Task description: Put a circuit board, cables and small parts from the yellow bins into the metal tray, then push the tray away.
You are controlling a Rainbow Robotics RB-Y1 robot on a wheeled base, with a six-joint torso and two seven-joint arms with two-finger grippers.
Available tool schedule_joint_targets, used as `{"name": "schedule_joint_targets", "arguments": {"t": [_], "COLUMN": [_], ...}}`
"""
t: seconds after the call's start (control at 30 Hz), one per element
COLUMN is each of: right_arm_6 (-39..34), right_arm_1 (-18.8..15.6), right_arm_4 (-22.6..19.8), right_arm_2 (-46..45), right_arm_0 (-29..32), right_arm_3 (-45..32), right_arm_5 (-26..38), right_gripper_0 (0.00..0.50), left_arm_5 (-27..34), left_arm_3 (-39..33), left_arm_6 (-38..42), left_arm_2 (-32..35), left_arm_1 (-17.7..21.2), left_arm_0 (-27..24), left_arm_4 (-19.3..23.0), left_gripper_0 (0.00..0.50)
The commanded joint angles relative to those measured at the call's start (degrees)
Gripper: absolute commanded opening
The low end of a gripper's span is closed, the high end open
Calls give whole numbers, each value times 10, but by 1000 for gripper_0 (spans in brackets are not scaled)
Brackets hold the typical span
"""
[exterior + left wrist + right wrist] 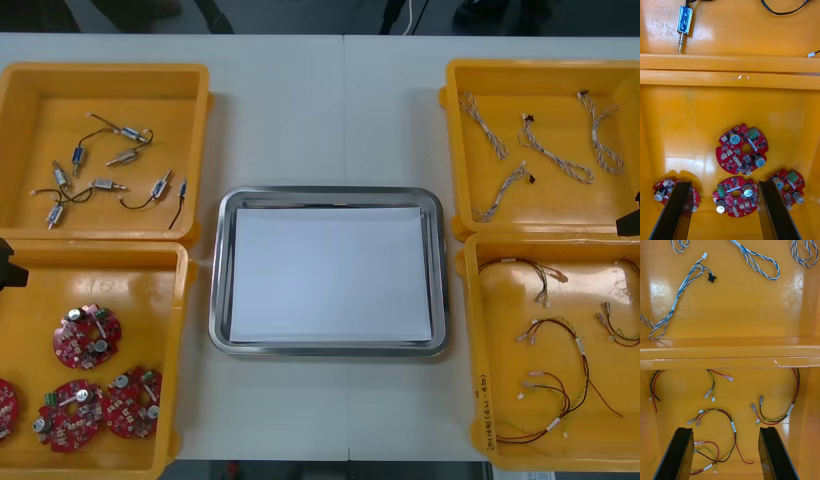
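A metal tray (222, 270), white inside, lies mid-table with nothing in it. Round red circuit boards (86, 337) lie in the near left yellow bin (170, 350). My left gripper (724, 183) hangs open above that bin, over one circuit board (735, 198), with another board (743, 149) just beyond its fingers. Red and yellow cables (555, 385) lie in the near right yellow bin (472, 350). My right gripper (725, 429) hovers open there, above a red and yellow cable (717, 416). Black parts of the arms show at the front view's side edges.
The far left yellow bin (205, 150) holds several small metal parts (132, 133) on black cables. The far right yellow bin (452, 150) holds twisted blue and white cables (545, 150). Bin walls (730, 69) separate near and far bins on each side.
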Motion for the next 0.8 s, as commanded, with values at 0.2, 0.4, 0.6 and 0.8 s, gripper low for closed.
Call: {"name": "schedule_joint_targets", "arguments": {"t": [0.2,0.4,0.6,0.8], "right_arm_6": [-18,-17,-18,-17], "right_arm_1": [-18,-20,-12,-11], "right_arm_4": [-5,-5,-12,-13], "right_arm_2": [8,-11,-23,-23], "right_arm_0": [-16,-31,-30,-11], "right_arm_3": [-6,-10,-11,-11], "right_arm_5": [3,3,3,3], "right_gripper_0": [500,500,500,500], "left_arm_5": [4,4,4,4], "left_arm_3": [8,8,8,8], "left_arm_6": [20,19,9,-31], "left_arm_2": [-14,-14,-14,-14], "left_arm_1": [-6,-4,9,26], "left_arm_0": [33,33,29,29], "left_arm_4": [5,5,15,26], "left_gripper_0": [500,500,500,500]}}
